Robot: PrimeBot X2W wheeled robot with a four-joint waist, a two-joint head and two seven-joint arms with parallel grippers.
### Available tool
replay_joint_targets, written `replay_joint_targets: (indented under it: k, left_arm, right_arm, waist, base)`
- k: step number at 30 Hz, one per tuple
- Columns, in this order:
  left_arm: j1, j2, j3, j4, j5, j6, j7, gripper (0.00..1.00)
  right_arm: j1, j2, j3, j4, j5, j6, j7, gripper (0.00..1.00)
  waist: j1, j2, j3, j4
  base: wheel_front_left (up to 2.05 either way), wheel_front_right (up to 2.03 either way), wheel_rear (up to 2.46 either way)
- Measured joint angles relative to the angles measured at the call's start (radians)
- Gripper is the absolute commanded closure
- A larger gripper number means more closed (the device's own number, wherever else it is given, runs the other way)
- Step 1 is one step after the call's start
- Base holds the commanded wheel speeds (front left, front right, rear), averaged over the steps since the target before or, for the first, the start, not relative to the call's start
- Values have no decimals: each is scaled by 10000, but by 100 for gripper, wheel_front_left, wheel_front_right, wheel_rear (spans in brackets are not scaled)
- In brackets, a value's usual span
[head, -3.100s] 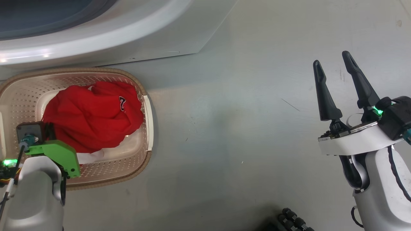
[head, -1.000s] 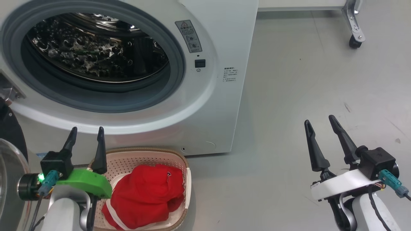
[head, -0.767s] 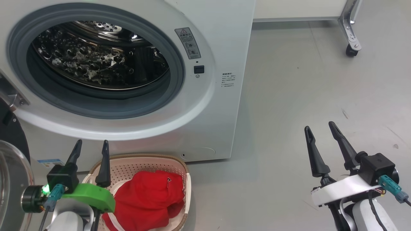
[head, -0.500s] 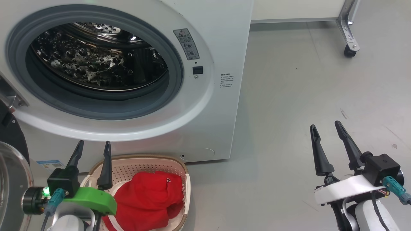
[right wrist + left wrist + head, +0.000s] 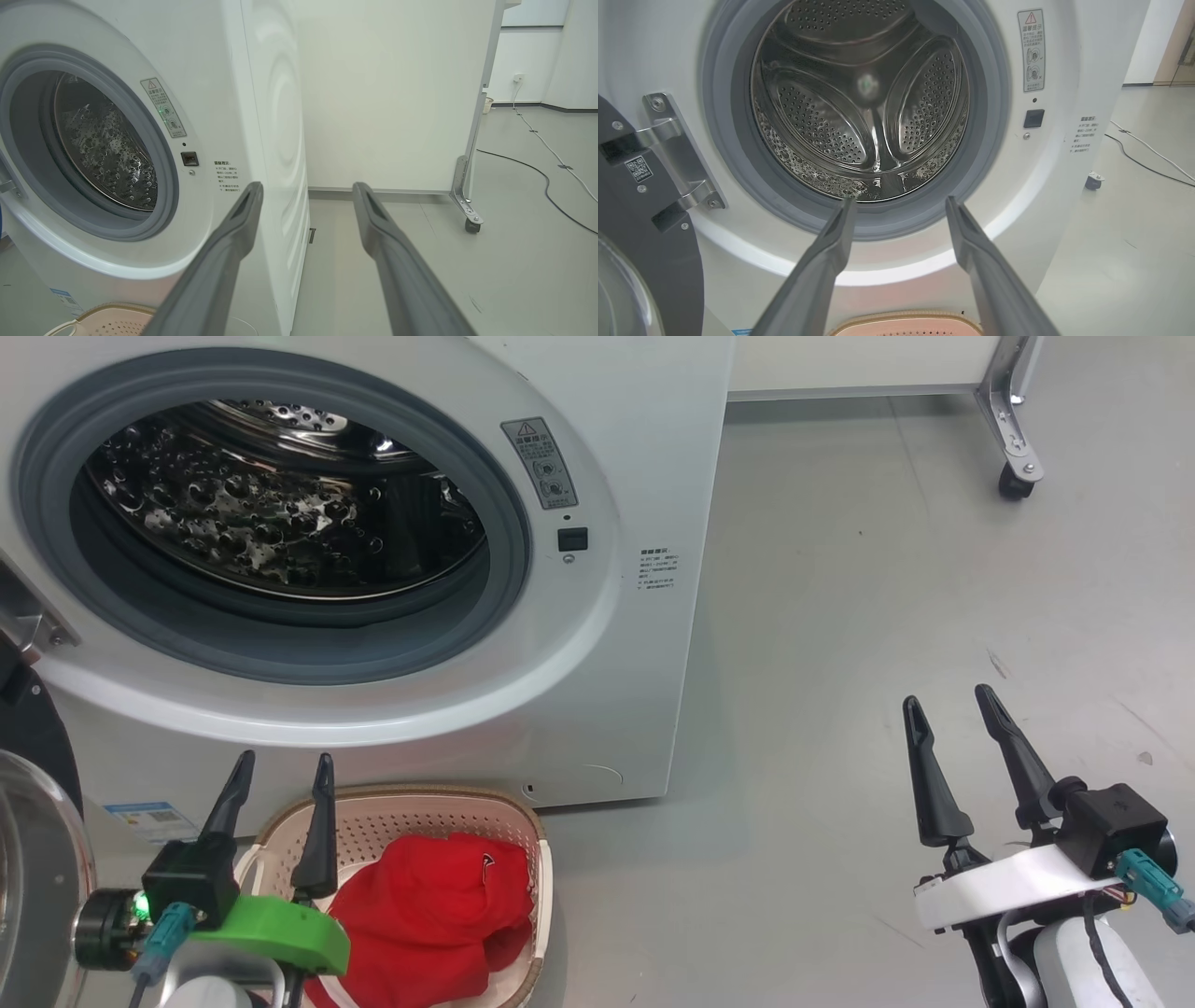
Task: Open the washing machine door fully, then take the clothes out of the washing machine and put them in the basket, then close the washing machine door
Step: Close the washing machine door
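The white washing machine [image 5: 653, 448] stands with its steel drum [image 5: 271, 504] bare and no fabric inside it. Its door [image 5: 28, 859] hangs swung out at the far left, the glass bowl and black rim cut by the frame edge; the hinge [image 5: 672, 154] holds it. The red clothes [image 5: 425, 919] lie bunched in the cream basket [image 5: 439, 803] on the floor before the machine. My left gripper [image 5: 283, 767] is open above the basket's left end, holding nothing. My right gripper [image 5: 949, 702] is open over bare floor, far right of the machine.
A white panel on a castor leg [image 5: 1013, 476] stands behind at the right. Cables [image 5: 537, 170] run along the floor beyond it. Grey floor [image 5: 840, 663] spreads to the right of the machine.
The head camera has lifted from the basket to the machine front. My left gripper rose out of the basket and then sank slightly; the clothes stay in the basket. The right gripper rose.
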Motion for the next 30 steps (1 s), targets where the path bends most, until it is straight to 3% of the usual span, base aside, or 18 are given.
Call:
replay_joint_targets:
  k: [30]
  left_arm:
    - [493, -4, -378, -499, -848, 100, 2, 0]
  right_arm:
    - [147, 109, -17, -42, -90, 0, 0, 0]
  waist:
    - [0, 0, -69, -25]
  base:
    - [0, 0, 0]
